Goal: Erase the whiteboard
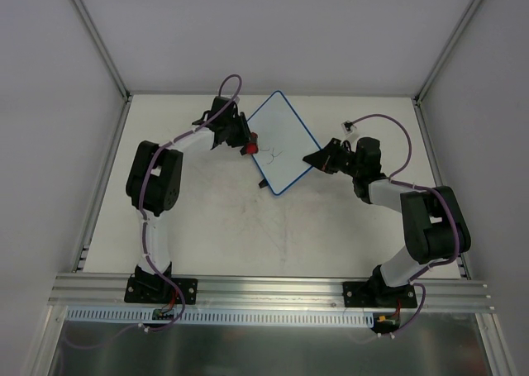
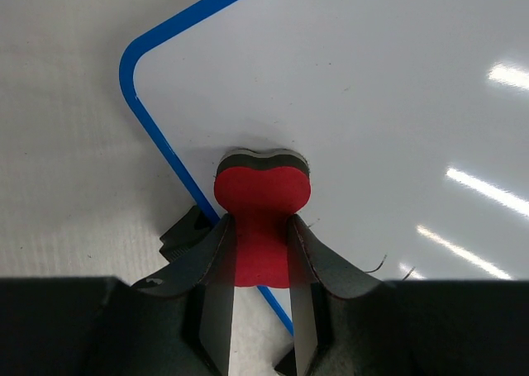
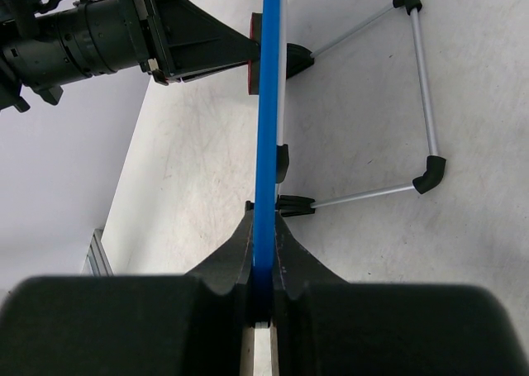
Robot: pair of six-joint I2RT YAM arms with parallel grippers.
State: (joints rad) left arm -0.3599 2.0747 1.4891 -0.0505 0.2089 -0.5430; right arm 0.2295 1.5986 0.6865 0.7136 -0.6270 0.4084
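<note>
The whiteboard, white with a thin blue rim, stands tilted at the table's back middle, with a small dark scribble near its left edge. My left gripper is shut on the red bone-shaped eraser, whose dark felt end presses the board face just inside the rim. My right gripper is shut on the board's right edge; its wrist view shows the blue rim edge-on between the fingers.
A wire stand with black corner pieces sticks out behind the board and rests on the table. Enclosure walls close the back and sides. An aluminium rail runs along the near edge.
</note>
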